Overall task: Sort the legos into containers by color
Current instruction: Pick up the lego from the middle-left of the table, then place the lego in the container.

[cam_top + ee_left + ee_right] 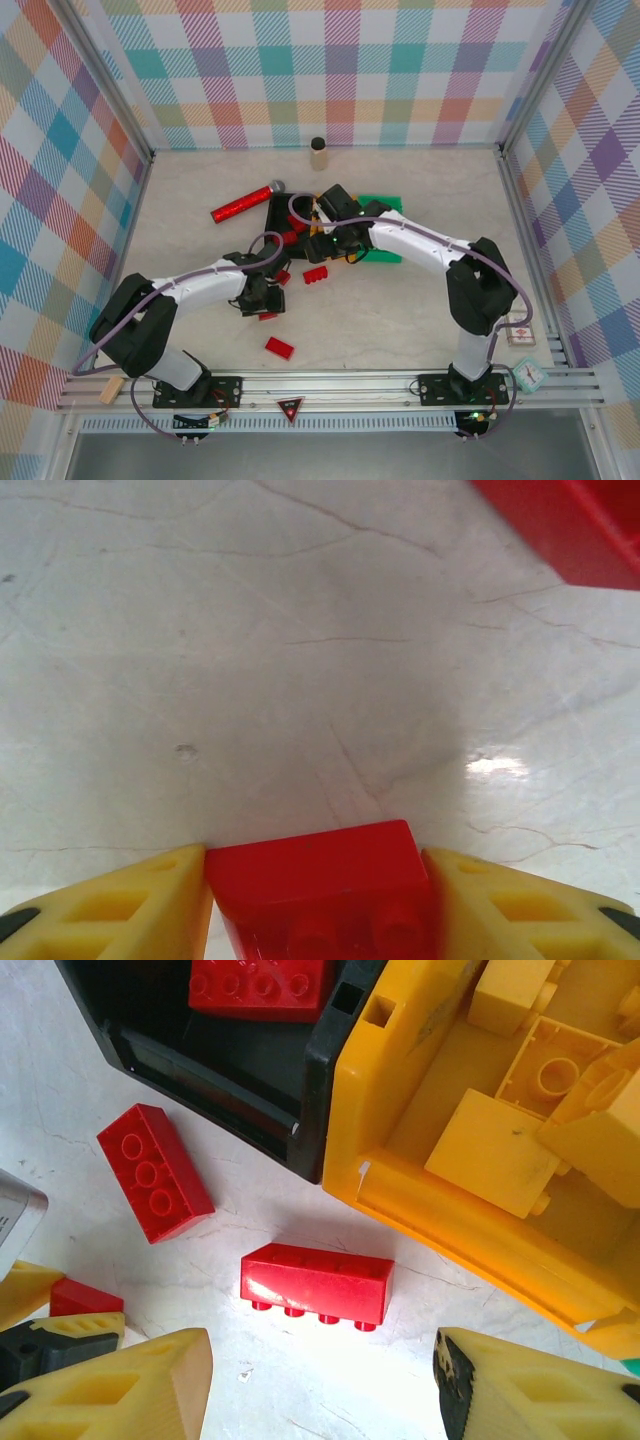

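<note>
Print: the small card [522, 333] and the red triangle sticker [290, 407] at the near rail both carry markings too small to read.

Left gripper [316, 865]: fingers [120, 905] narrow, clamped on the gripped brick [320, 885]. It's glossy red with two studs on the near face and touches both pads. Can't tell if it's off the table [250, 660]. There's a blurred red piece [565, 525] well ahead and to the right of the fingers.

Right gripper [322, 1360]: fingers [140, 1390] spread wide, nothing between them.
- Just ahead, centred on the gap: the side-lying brick [316, 1282], red, a row of four studs facing the fingers, resting on the table.
- Ahead-left: the hollow-side-up brick [155, 1172], red, lying flat, apart from the first.
- Further ahead-left: the black bin [215, 1065], with the binned brick [262, 985], red, inside.
- Ahead-right: the orange bin [400, 1200], touching the black one. It holds yellow bricks [495, 1150], at least one hollow side up.

Top view: the green bin [388, 203] is to the right of the orange one, partly under the right arm.
</note>
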Robot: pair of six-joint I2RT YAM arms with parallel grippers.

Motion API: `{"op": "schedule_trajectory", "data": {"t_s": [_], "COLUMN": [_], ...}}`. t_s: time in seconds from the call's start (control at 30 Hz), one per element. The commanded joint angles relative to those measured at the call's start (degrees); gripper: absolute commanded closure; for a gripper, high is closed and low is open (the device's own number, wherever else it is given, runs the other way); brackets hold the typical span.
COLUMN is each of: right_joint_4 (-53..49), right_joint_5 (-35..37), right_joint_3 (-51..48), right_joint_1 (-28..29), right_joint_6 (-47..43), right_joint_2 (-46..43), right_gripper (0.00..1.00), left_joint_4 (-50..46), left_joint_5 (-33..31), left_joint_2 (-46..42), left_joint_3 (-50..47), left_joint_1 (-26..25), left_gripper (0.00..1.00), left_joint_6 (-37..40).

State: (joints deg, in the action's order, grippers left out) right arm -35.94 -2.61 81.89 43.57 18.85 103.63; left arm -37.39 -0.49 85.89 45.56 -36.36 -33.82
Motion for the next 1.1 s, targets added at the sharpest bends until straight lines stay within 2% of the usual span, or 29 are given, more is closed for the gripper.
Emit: {"op": "schedule_trajectory", "data": {"t_s": [0.0,0.3,0.67,0.73,0.9,1.07], "right_joint_4": [1.29,2.33,5.56,5.82,7.70,7.34], "right_joint_5": [-0.63,-0.02,0.39,0.41,0.39,1.90], "right_joint_3": [-1.35,-8.51,-20.35,-21.52,-21.91,-17.48], "right_joint_1": [0.20,0.18,2.79,3.82,6.75,8.60], "right_joint_6": [1.05,3.12,7.04,7.94,9.44,9.04], "right_joint_2": [-2.90,-9.13,-16.74,-17.23,-15.46,-9.57], "right_gripper": [0.39,0.39,0.39,0.39,0.38,0.35], "left_joint_4": [-0.66,-9.83,-15.36,-16.20,-16.51,-14.09], "left_joint_5": [1.77,-4.11,-9.29,-9.75,-9.97,-8.45], "left_joint_2": [0.76,4.81,21.51,23.82,24.33,17.90], "left_joint_3": [4.59,22.09,47.33,50.33,52.44,46.91], "left_joint_1": [-0.64,1.04,7.09,7.83,7.88,7.82], "left_gripper": [0.46,0.46,0.44,0.40,0.30,0.29], "left_joint_6": [-0.32,3.87,9.90,10.72,11.95,11.56]}}
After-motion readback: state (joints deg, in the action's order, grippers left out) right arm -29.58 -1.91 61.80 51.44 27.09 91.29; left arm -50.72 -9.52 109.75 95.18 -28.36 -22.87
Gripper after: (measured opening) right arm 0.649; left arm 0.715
